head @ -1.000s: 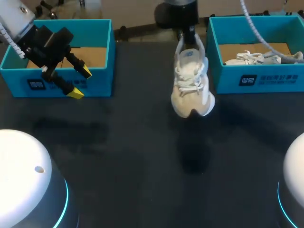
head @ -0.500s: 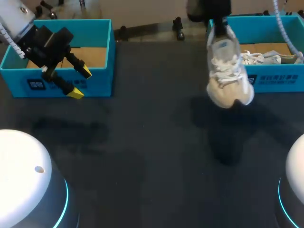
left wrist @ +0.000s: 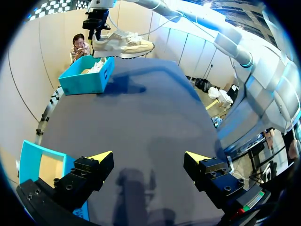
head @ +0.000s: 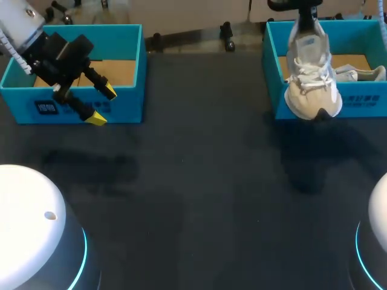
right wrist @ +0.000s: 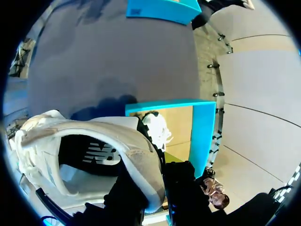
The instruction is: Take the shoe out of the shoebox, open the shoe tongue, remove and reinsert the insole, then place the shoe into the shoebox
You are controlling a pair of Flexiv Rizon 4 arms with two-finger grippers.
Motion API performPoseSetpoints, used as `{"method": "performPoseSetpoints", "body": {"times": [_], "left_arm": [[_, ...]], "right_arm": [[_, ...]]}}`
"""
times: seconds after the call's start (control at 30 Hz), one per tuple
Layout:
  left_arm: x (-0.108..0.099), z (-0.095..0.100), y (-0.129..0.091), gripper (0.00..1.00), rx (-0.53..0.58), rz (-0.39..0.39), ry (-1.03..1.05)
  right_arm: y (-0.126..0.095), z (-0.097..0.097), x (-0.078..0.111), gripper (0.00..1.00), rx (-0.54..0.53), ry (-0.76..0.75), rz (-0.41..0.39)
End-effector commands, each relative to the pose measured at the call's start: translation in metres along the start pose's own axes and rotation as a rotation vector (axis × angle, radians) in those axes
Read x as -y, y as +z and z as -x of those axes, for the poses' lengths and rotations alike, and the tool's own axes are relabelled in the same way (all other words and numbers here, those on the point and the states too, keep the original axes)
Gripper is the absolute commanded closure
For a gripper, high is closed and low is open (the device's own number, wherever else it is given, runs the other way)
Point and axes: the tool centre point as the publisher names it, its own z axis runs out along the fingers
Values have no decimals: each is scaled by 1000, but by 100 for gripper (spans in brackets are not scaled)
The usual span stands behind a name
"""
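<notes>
A white and beige shoe (head: pixel 311 78) hangs toe-down in the air over the front wall of the right blue shoebox (head: pixel 326 101). My right gripper (head: pixel 305 24) is shut on its heel collar from above. In the right wrist view the shoe (right wrist: pixel 94 136) fills the space under the gripper (right wrist: pixel 160 181), whose dark fingers pinch the heel rim. A second white shoe (head: pixel 357 74) lies inside that box. My left gripper (head: pixel 101 105) hangs open and empty in front of the left blue shoebox (head: pixel 121 42). From the left wrist the shoe (left wrist: pixel 123 44) shows far ahead of the gripper (left wrist: pixel 149 157).
The dark tabletop (head: pixel 193 181) spreads between the two boxes. The left shoebox shows only its cardboard floor (head: pixel 115 69). In the right wrist view the right box (right wrist: pixel 200 127) with the other shoe (right wrist: pixel 157 129) lies just beyond the held shoe.
My right arm has carried the shoe from the table's back middle rightward to the right shoebox's front wall. The left arm has not moved.
</notes>
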Motion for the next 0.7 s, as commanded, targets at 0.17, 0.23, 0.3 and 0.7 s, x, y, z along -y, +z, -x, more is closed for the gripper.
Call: {"method": "performPoseSetpoints", "body": {"times": [0.17,0.23,0.3,0.7], "left_arm": [[0,0,0,0,-1,2,0],[0,0,0,0,-1,2,0],[0,0,0,0,-1,2,0],[0,0,0,0,-1,2,0]], "right_arm": [[-2,-2,2,100,3,-1,4],[-2,-2,2,100,3,-1,4],[-2,-2,2,100,3,-1,4],[6,9,11,100,12,2,32]]}}
